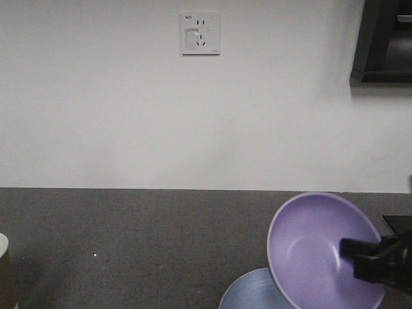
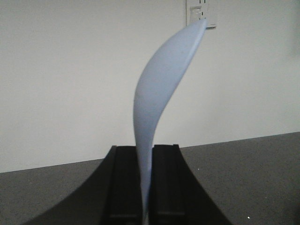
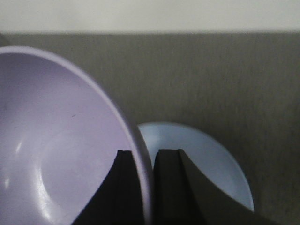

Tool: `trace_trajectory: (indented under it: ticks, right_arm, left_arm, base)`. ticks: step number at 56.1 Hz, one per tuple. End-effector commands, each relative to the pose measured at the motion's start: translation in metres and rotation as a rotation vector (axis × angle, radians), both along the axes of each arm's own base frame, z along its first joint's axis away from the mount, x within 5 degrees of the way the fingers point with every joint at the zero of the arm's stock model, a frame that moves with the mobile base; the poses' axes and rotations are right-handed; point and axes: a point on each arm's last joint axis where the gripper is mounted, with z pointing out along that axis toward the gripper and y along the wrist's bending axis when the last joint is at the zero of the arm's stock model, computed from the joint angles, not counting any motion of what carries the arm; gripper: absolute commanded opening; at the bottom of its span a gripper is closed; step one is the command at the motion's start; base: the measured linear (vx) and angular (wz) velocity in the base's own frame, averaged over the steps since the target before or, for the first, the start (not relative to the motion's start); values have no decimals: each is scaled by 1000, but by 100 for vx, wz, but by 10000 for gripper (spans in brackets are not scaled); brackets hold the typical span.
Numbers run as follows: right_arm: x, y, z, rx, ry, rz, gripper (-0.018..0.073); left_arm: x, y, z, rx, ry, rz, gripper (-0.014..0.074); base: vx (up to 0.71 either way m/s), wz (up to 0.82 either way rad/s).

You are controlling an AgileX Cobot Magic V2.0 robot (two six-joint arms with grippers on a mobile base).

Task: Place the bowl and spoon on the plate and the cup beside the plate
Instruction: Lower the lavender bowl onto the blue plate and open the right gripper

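My right gripper [image 1: 353, 261] [image 3: 145, 157] is shut on the rim of the lavender bowl [image 1: 315, 248] [image 3: 56, 150]. The bowl hangs tilted, its opening facing the front camera, well above the pale blue plate [image 1: 251, 293] [image 3: 206, 159], which lies flat on the dark counter. In the left wrist view my left gripper [image 2: 146, 150] is shut on the handle of the pale blue spoon [image 2: 159, 84], which stands upright and edge-on above the jaws. A sliver of the brown cup [image 1: 5, 277] shows at the front view's left edge. The left gripper is out of the front view.
The dark grey counter [image 1: 129, 244] runs back to a white wall with a socket [image 1: 201, 33]. A dark cabinet or screen [image 1: 383, 42] hangs at the upper right.
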Motion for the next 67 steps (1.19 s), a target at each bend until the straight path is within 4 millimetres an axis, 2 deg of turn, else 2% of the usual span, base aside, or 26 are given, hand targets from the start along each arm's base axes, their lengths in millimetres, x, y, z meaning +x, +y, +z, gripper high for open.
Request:
trace_trajectory:
  ticks: [1, 9, 16, 31, 49, 57, 67]
  right_arm:
    - [23, -4, 3, -24, 114, -45, -8]
    - [48, -5, -6, -33, 195, -49, -8]
    - [63, 1, -27, -28, 281, -24, -8]
    - [81, 28, -58, -56, 335, 37, -8]
    - [94, 29, -77, -61, 353, 15, 2]
    - [95, 29, -77, -77, 340, 29, 55]
    - [95, 29, -77, -80, 337, 30, 204]
  left_arm:
    - [-2, 3, 14, -34, -83, 37, 3]
    - [-2, 4, 14, -36, -86, 40, 3]
    - [-2, 4, 14, -36, -87, 41, 3]
    - [-2, 4, 14, -40, -86, 39, 3]
    - [-2, 4, 14, -40, -85, 38, 3]
    - [-2, 3, 14, -39, -83, 36, 3]
    - [-2, 3, 13, -37, -75, 30, 3]
  base:
    - [0, 0]
    - [0, 0]
    - [0, 0]
    - [0, 0]
    - [0, 0]
    - [0, 0]
    - [0, 0]
